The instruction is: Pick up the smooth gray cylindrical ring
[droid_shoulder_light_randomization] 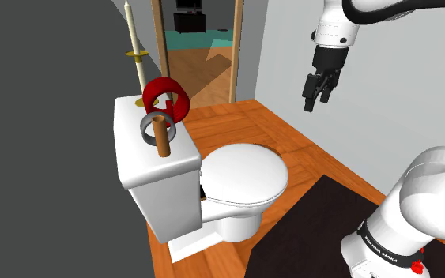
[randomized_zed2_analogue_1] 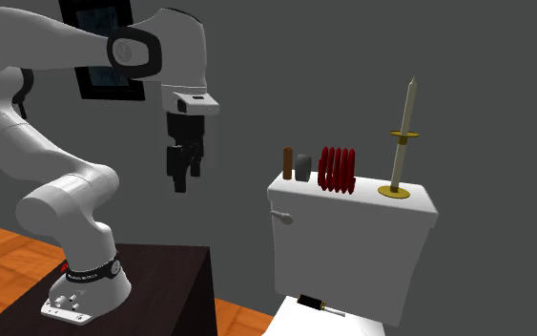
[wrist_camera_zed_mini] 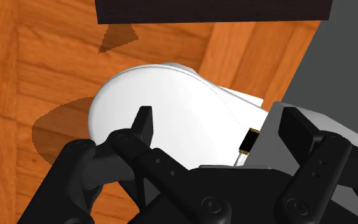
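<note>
Hanging high over the floor with its fingers spread and empty, the tool [droid_shoulder_light_randomization: 314,101] is seen well apart from the toilet tank's lid [droid_shoulder_light_randomization: 130,110]. There the gray ring [droid_shoulder_light_randomization: 145,126] stands on edge between a brown upright cylinder [droid_shoulder_light_randomization: 164,138] and a red ring [droid_shoulder_light_randomization: 156,85]. A level approach over the closed toilet seat [droid_shoulder_light_randomization: 240,170] is advised, and the ring's upper rim should be pinched from above, with the cylinder left untouched.

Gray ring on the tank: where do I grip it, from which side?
Top of the rim, from straight above, straddling its faces: the gray ring seems to stand on edge, with the brown cylinder and red ring close beside it.
</note>
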{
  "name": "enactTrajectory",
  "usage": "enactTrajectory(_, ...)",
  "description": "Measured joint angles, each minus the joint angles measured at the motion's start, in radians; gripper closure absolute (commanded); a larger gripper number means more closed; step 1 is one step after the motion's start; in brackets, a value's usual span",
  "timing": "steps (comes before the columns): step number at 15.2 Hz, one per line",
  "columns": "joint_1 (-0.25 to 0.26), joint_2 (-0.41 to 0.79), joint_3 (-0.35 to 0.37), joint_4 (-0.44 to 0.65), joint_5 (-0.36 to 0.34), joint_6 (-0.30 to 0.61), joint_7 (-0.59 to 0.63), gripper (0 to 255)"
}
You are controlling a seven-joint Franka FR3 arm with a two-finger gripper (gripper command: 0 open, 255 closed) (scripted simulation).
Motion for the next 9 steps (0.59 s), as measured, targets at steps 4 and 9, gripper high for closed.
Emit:
enactTrajectory(4,0.028,0.066,-0.002,0.031,0.008,0.05,-0.041,0)
enactTrajectory(9,0.087,0.217,-0.008,0.113,0.027,0.152,-0.147,0)
